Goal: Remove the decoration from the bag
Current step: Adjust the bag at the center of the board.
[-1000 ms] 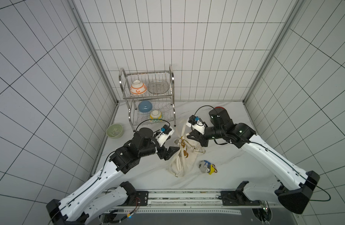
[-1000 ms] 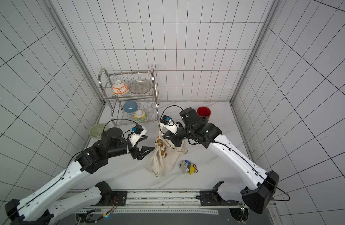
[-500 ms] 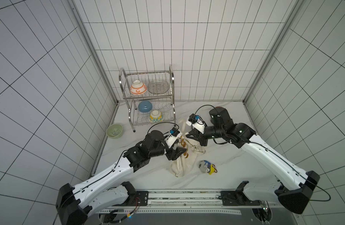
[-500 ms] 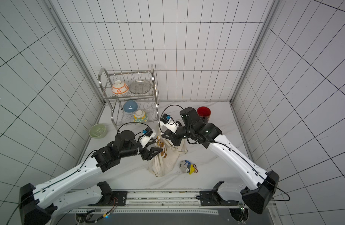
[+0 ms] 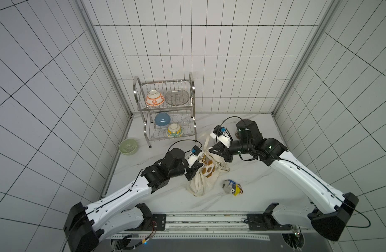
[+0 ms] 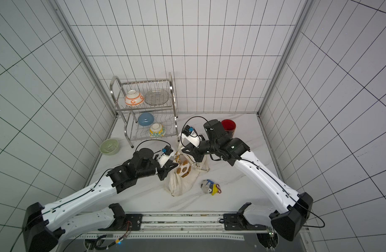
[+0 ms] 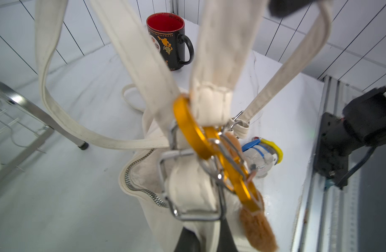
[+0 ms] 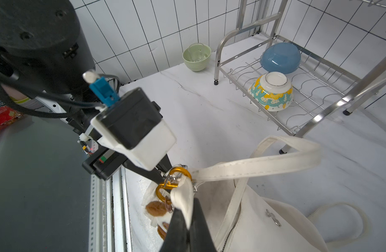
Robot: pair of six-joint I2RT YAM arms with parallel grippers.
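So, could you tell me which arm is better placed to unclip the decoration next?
Left, probably: the left gripper is shut on the bag right beside the gold carabiner carrying the paw decoration, while the right gripper pinches the strap end, steadying it.

Four bowls sat far from jaws: orange bowl (image 5: 155,98), blue bowl (image 5: 162,119), yellow bowl (image 5: 175,130), green bowl (image 5: 128,146). One plate (image 5: 177,98), one rack (image 8: 331,107), one mug (image 7: 161,52). One bag (image 5: 200,185) sat in jaws of left gripper (image 5: 198,168) and right gripper (image 8: 187,216), with two gold clips (image 7: 186,127) and one paw charm (image 5: 208,170). One plush toy (image 5: 230,188) lay apart.
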